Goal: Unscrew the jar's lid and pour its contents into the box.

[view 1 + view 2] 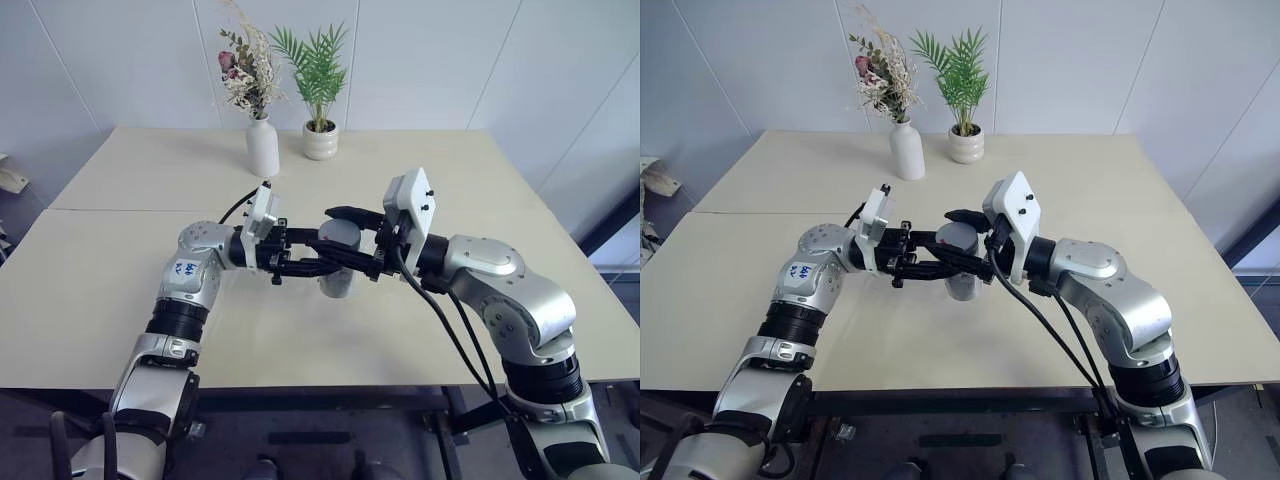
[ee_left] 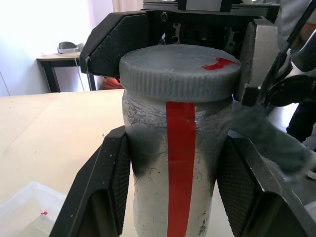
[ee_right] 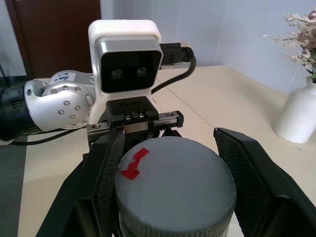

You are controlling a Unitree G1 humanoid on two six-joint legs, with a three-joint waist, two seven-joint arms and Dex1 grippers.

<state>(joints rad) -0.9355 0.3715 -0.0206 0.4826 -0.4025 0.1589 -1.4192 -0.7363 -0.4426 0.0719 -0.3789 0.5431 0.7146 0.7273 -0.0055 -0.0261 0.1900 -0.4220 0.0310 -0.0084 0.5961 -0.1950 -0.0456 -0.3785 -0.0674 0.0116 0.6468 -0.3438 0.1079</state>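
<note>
The silvery-grey jar [image 2: 148, 168] with a red stripe is held upright above the table between both arms. My left gripper [image 1: 335, 268] comes in from the left and is shut on the jar's body, its pads [image 2: 106, 192] pressing either side. My right gripper [image 1: 340, 230] comes in from the right and is shut on the grey ribbed lid [image 3: 173, 187], with its fingers [image 3: 254, 173] against the rim. The lid sits on the jar and carries a red mark. A corner of the clear plastic box [image 2: 24, 212] lies on the table below the jar.
A white vase [image 1: 262, 146] of dried flowers and a white pot [image 1: 321, 140] with a green plant stand at the back of the beige table [image 1: 120, 290]. A seam crosses the tabletop on the left.
</note>
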